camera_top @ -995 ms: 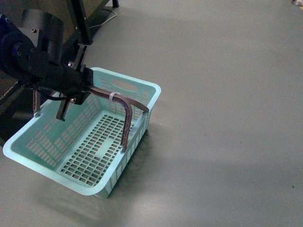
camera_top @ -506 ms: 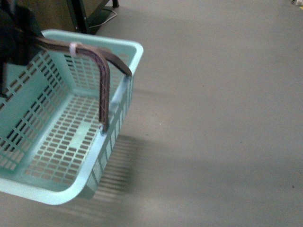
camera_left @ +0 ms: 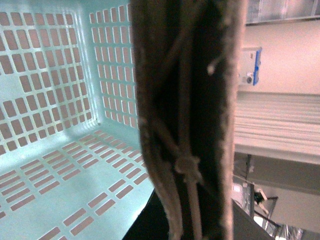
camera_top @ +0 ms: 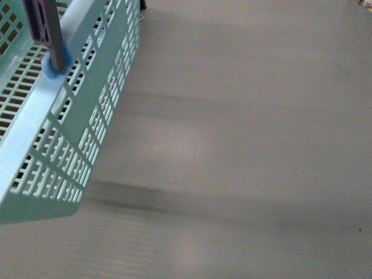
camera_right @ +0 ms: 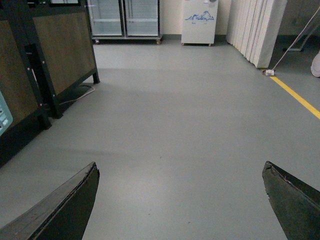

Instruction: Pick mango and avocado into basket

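The turquoise slotted basket (camera_top: 70, 110) fills the upper left of the front view, lifted close to the camera, with the foot of its brown handle (camera_top: 49, 35) at the near rim. In the left wrist view the basket's empty inside (camera_left: 65, 100) shows, and the brown handle (camera_left: 185, 120) with a white tie runs right across the lens; my left gripper is shut on it, its dark fingers showing at the bottom on either side of it. My right gripper (camera_right: 180, 200) is open and empty above bare floor. No mango or avocado is in view.
Grey floor (camera_top: 244, 145) lies under the basket. In the right wrist view a dark wood-panelled stand (camera_right: 55, 55) is at the left, glass-door fridges (camera_right: 125, 17) at the back, a yellow floor line (camera_right: 297, 97) at the right.
The basket has risen and swung left and towards the front camera. My left arm, seen a second ago, has left the front view.
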### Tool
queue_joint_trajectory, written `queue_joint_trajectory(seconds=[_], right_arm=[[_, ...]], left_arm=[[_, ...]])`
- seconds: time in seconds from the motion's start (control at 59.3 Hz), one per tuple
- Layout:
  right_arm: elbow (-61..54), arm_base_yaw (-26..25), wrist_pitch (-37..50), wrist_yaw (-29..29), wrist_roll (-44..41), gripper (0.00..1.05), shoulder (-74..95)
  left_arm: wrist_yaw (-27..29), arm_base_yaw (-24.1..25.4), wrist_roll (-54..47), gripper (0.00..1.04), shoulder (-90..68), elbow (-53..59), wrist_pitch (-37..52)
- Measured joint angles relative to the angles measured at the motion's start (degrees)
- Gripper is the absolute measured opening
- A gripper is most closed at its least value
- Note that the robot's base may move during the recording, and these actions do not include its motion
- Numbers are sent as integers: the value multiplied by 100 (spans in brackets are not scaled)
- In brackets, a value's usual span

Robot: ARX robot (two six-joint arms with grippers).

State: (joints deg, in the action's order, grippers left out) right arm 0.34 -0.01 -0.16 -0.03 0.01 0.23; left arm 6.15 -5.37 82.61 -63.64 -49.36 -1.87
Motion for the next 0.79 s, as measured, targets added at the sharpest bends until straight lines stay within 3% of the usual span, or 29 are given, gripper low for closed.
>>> queue_joint_trajectory(seconds=[0.792], right_arm=[[0,0,-2,0,0,97,0]], left_arm=[[-68,-74,17,7,101,-96,-57]])
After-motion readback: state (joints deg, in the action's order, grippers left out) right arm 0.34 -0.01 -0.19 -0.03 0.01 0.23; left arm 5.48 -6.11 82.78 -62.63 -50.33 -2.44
